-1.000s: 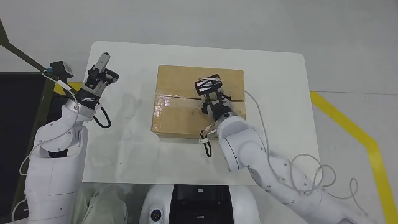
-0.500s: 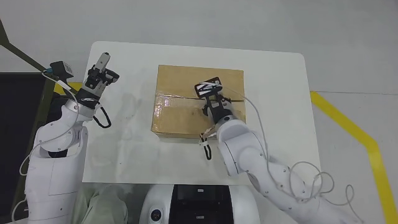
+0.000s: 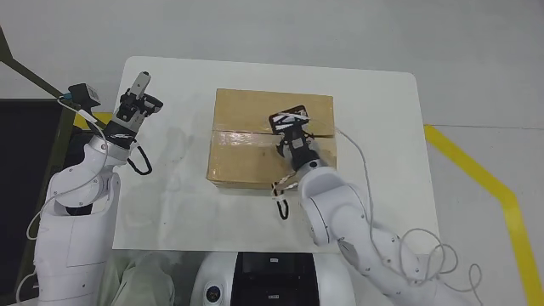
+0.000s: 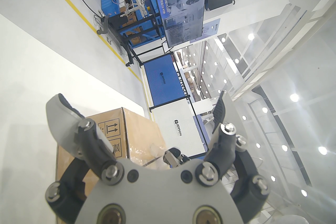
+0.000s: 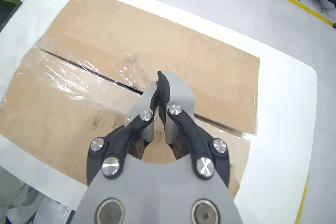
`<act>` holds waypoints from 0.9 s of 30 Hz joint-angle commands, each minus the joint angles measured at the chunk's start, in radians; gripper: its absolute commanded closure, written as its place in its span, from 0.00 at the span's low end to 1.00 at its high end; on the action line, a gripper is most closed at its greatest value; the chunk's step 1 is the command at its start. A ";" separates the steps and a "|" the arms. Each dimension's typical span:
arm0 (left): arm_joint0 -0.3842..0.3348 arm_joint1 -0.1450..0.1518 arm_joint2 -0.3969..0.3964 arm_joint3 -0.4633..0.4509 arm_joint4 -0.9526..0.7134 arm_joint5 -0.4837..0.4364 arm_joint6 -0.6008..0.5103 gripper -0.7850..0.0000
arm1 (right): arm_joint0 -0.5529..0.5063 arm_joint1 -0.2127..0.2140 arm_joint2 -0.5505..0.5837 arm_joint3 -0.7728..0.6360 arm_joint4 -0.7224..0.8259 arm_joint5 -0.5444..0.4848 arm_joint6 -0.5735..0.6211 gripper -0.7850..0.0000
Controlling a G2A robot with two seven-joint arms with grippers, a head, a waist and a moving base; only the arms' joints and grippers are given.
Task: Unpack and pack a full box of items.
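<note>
Box: the box [image 3: 255,136] sits closed at mid-desk [image 3: 374,93].
Seam: the seam [image 5: 65,58] runs side to side along the box's length, under clear tape [image 5: 65,75].
Right claw: the right claw [image 5: 160,82] is clenched, empty, tips directly over the seam; nearer arm.
Left claw: the left claw [image 3: 140,93] is spread, near the desk's left edge, well apart from the box.

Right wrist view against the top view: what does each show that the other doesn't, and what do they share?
The right wrist view adds the close detail. The right gripper has its jaws shut, tips at the seam of the box, and the clear tape there is crinkled. The top view adds the left gripper, above the table near its far left corner, apart from the box. Both show the closed cardboard box on the white table, with the right arm over it.
</note>
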 commanded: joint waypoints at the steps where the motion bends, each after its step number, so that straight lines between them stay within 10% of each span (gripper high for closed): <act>1: 0.000 0.000 0.000 0.000 0.000 0.000 0.000 0.00 | -0.008 -0.004 0.009 -0.003 0.019 -0.008 -0.049 1.00; 27: 0.000 0.000 0.000 0.000 0.000 0.000 0.000 0.00 | -0.101 -0.034 0.123 -0.037 0.206 -0.127 -0.406 1.00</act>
